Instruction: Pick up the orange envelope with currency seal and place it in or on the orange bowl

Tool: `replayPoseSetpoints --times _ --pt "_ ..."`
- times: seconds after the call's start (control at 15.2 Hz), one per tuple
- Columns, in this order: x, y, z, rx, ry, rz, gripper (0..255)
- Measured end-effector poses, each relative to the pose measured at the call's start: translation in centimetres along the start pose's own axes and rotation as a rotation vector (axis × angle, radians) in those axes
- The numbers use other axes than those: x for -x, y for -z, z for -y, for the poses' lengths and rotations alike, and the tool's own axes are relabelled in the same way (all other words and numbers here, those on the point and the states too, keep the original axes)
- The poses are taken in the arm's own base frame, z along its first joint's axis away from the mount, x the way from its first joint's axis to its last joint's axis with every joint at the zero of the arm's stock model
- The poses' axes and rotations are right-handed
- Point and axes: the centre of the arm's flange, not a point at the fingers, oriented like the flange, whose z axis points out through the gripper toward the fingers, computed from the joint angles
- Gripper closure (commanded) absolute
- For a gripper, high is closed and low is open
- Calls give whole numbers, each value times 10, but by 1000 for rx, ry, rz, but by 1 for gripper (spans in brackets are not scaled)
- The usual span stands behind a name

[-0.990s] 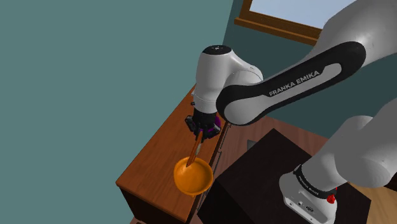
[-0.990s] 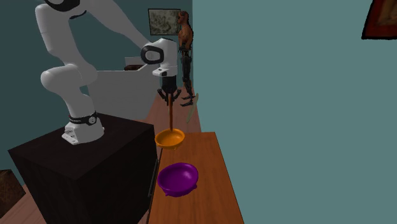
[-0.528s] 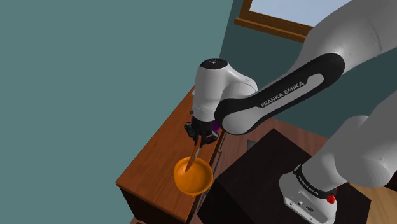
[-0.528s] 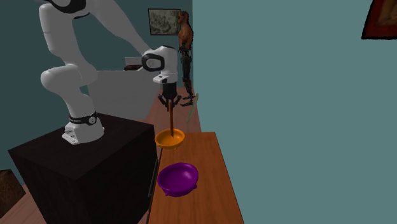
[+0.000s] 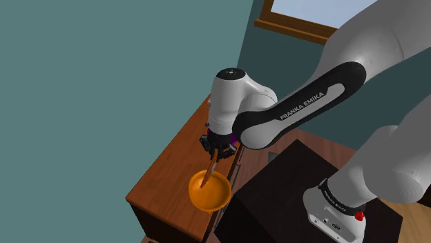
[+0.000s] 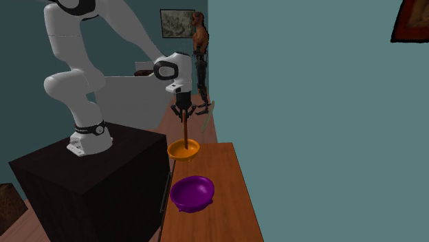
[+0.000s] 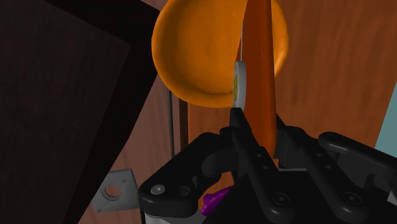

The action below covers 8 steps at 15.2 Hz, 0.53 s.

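One gripper clamped on upright envelope, round pale seal on its side, lower end over orange bowl, purple bowl near on wooden table

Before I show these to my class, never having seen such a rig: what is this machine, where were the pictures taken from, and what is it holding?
It is a white robot arm standing on a dark box beside a wooden table. One picture looks down from beside the box, one looks along the table, and one comes from a camera on the arm's hand. The black pincer at the arm's tip is shut on a thin orange envelope with a round pale seal, hanging down over an orange bowl. A purple bowl sits nearby on the table.
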Motion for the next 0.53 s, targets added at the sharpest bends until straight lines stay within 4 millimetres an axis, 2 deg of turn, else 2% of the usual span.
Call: replayPoseSetpoints --times 0.07,0.46,0.53 --pt "0 0 0 0 0 0 0" --pt "0 0 0 0 0 0 0" --pt "-1 6 0 -1 0 0 0"
